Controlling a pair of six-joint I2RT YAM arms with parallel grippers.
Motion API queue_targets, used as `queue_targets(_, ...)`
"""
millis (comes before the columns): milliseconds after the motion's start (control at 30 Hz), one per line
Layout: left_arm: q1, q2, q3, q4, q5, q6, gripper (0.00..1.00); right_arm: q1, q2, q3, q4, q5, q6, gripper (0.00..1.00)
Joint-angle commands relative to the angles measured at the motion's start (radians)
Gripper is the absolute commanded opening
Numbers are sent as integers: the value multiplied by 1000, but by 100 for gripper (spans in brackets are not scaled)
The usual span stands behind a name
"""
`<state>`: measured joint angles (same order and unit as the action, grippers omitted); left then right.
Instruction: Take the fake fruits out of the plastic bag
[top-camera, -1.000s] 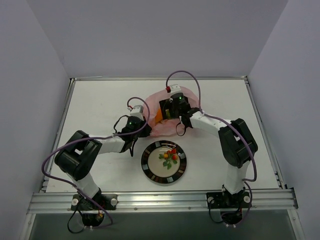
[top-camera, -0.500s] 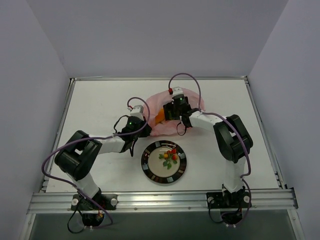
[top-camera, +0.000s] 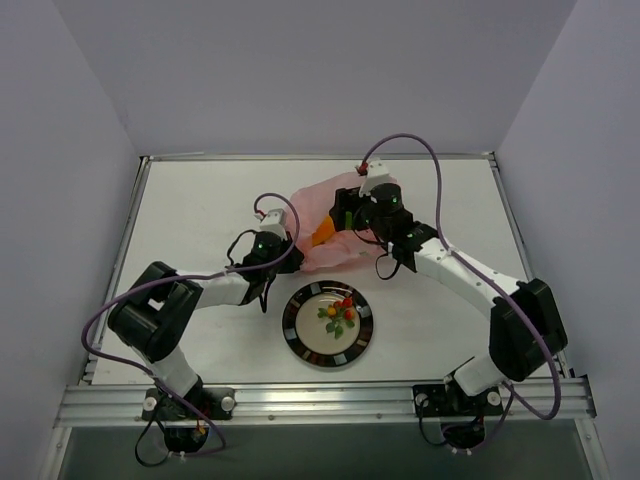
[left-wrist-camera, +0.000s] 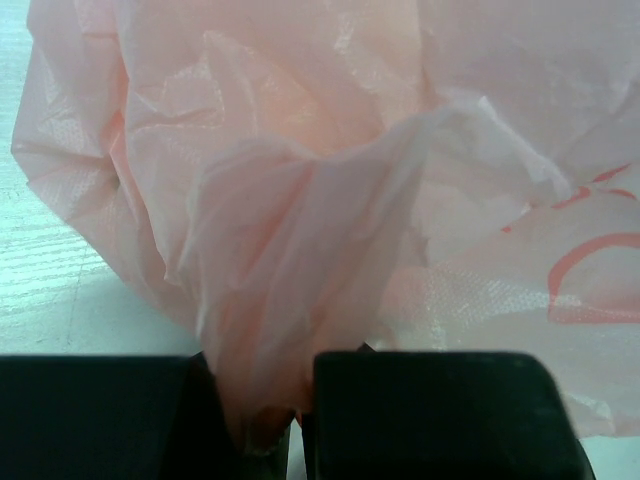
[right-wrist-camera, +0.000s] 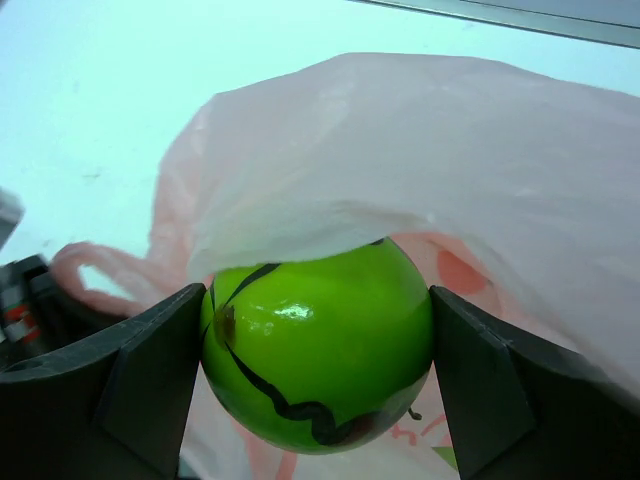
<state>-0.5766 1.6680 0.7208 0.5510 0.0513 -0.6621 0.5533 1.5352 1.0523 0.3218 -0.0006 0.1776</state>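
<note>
The pink plastic bag (top-camera: 325, 250) lies at the table's middle back. My left gripper (top-camera: 284, 236) is shut on a bunched fold of the bag (left-wrist-camera: 300, 200) at its left edge, with the film pinched between the two black fingers (left-wrist-camera: 420, 410). My right gripper (right-wrist-camera: 318, 350) is shut on the round green fruit (right-wrist-camera: 318, 345), held under the bag's lifted upper film (right-wrist-camera: 450, 170). From above, the right gripper (top-camera: 348, 214) sits at the bag's top. The orange-yellow mango-like fruit (top-camera: 322, 233) shows inside the bag. The red-orange berry cluster (top-camera: 340, 311) lies on the plate.
The round dark-rimmed plate (top-camera: 287, 325) stands in front of the bag, between the two arms. Purple cables loop over both arms. A metal rail (top-camera: 320, 400) runs along the near edge; grey walls close in the white table.
My right arm has swung its elbow out to the right and the gripper has lifted at the bag's top. The left arm, the bag's fold and the plate have not moved.
</note>
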Motion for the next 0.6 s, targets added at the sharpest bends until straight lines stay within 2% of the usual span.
queue_targets(0, 0, -56, 16, 46, -8, -4, 2, 14, -72, -73, -6, -102, 46, 59)
queue_targets(133, 3, -70, 14, 46, -8, -2, 2, 43, -142, -142, -12, -189, 75, 59)
queue_targets(233, 9, -79, 12, 46, -10, -4, 2, 111, -178, -207, 5, -252, 92, 60)
queue_targets(400, 12, -77, 11, 46, -7, -5, 2, 242, -179, -311, 89, -254, 86, 60)
queue_targets(567, 17, -77, 9, 46, -8, -5, 2, 339, -80, -281, 43, -184, 24, 60)
